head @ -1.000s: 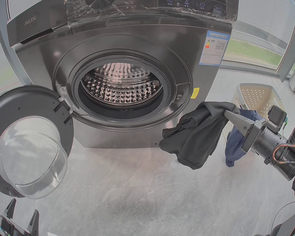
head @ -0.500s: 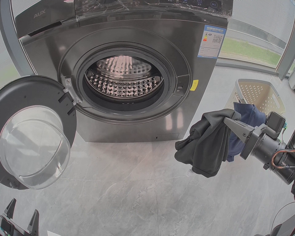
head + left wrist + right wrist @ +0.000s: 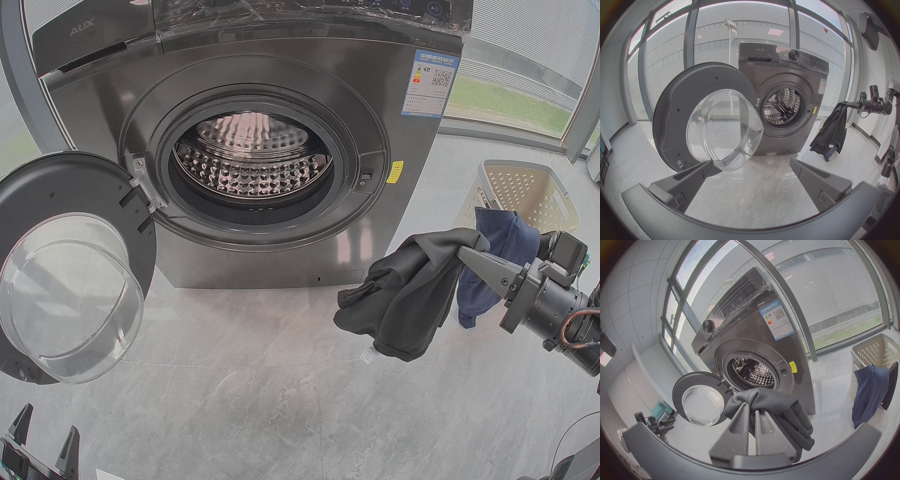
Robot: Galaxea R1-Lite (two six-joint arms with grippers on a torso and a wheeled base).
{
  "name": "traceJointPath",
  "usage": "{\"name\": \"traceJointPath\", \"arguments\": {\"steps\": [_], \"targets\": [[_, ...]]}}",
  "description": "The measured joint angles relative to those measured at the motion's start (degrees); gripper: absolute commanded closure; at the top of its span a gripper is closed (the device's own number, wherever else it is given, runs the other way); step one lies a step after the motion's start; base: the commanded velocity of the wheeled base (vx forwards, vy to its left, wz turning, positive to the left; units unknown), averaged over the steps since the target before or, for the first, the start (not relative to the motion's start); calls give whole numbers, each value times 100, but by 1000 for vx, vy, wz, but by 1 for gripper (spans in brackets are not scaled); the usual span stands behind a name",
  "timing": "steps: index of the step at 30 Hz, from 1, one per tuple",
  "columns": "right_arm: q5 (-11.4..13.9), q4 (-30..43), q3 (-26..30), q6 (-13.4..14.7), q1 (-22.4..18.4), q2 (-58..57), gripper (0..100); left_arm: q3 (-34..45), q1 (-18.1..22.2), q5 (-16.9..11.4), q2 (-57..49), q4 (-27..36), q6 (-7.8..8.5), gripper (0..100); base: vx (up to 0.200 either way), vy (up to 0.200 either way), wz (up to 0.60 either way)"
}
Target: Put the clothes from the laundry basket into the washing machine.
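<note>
Right arm: reaches in from the robot's right side in the head view, wrist about level, fingers leading toward the front right corner of the washing machine point(image 3: 262, 75).
Right end effector point(image 3: 467, 254): pinched narrow on a fold of the dark grey garment point(image 3: 406, 294); the two fingers lie almost together in the right wrist view.
Dark grey garment: hangs in loose folds below those fingertips, out in front of the machine, between its right corner and the laundry basket point(image 3: 531, 187).
Left arm: low at the robot's near left in the head view, fingers pointing up toward the open door point(image 3: 69, 194).
Left end effector point(image 3: 750, 162): spread wide, holding nothing.
Washing machine: door swung fully open to the robot's left; the steel drum point(image 3: 250, 175) is bare.
Laundry basket: stands on the floor point(image 3: 262, 387) to the right of the machine.
Blue garment point(image 3: 500, 244): draped over the basket's near rim, hanging down its outside, just behind the grey one.
</note>
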Motion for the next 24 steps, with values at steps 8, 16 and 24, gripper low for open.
{"name": "traceJointPath", "arguments": {"steps": [8, 16, 24], "targets": [[33, 5, -24, 280, -187, -7, 100, 0, 0, 5, 0, 0, -11, 0, 0, 0, 0], [34, 0, 17, 272, -286, -28, 100, 0, 0, 6, 0, 0, -11, 0, 0, 0, 0], [48, -5, 28, 261, -269, -30, 100, 0, -2, 9, -2, 0, -11, 0, 0, 0, 225]]}}
